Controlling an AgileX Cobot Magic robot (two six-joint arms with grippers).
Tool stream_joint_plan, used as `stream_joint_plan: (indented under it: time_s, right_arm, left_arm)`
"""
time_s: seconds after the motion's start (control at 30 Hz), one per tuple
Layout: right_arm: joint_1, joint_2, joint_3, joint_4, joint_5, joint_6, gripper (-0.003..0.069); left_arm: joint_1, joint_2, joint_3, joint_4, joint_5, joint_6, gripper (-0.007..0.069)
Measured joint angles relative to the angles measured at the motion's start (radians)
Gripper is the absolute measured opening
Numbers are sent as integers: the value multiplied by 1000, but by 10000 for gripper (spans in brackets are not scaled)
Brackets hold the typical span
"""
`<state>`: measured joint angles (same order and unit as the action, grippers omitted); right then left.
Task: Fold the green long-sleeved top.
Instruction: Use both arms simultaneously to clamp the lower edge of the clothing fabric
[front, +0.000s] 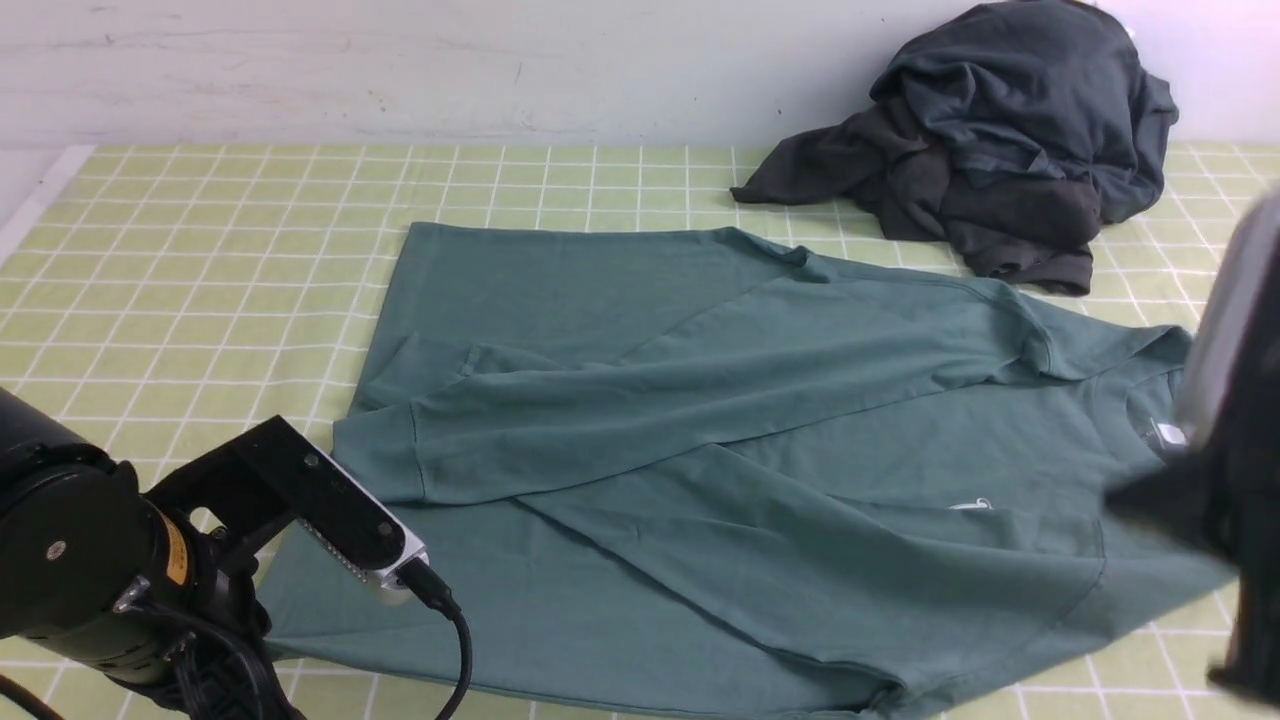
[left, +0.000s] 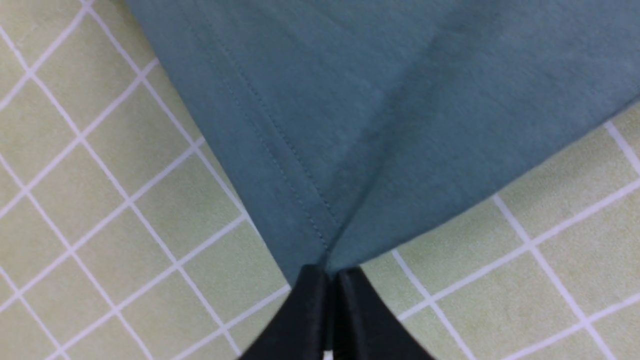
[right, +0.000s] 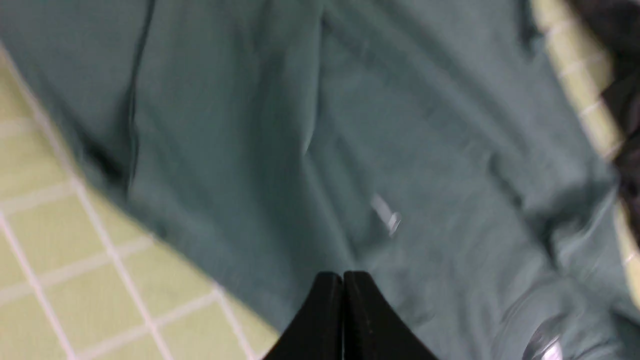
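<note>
While the left gripper (left: 326, 272) pinches the top (front: 700, 430) by its hem corner at 7 o'clock, the right gripper (right: 343, 275), jaws together, is over its chest at 3 o'clock. Checked table (front: 200, 280), white wall (front: 400, 70).

Clear left, crowded right.
Open along counter's (front: 150, 250) left edge; blocked at far-right corner by dark garment heap (front: 1000, 130); covered from middle to near edge by green long-sleeved top (front: 700, 420).

A scuffed white wall (front: 400, 70) rises behind a pale-green cloth (front: 180, 260) gridded in white.
</note>
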<state>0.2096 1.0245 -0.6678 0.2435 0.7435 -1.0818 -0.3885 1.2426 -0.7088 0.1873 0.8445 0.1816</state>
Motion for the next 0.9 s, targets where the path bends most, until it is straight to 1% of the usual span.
stream_joint_plan:
  time_s: [0.1,0.2,0.23,0.27,0.3,0.33,0.37,0.4,0.43,0.57,0.83,0.9]
  right_arm:
    - [0,76,82,-193,-65,19,70]
    - [0,150,101,-323,-123,50,128]
    - [0,217,103,-415,-169,82,174]
    - [0,233,103,-424,-169,86,178]
    - [0,275,103,-485,-191,112,207]
    - [0,289,102,-501,-195,115,213]
    - [0,345,101,-570,-207,141,235]
    - [0,356,100,-585,-209,148,237]
    - [0,396,99,-640,-226,161,244]
    - [0,474,95,-724,-279,190,246]
    - [0,513,93,-798,-383,215,247]
    - [0,519,93,-810,-398,217,233]
  left_arm:
    - [0,-5,0,-12,5,0,-1]
    - [0,-5,0,-17,9,-1,-1]
    - [0,-5,0,-23,12,-2,-1]
    - [0,-5,0,-23,12,-2,-1]
    - [0,-5,0,-28,16,-2,-1]
    - [0,-5,0,-31,16,-2,-1]
    - [0,-5,0,-37,16,-2,-1]
    - [0,-5,0,-38,16,-2,-1]
    - [0,-5,0,-39,16,-1,-1]
    - [0,-5,0,-42,16,-1,-1]
    - [0,-5,0,-42,15,-1,-1]
    - [0,-5,0,-44,15,-1,-1]
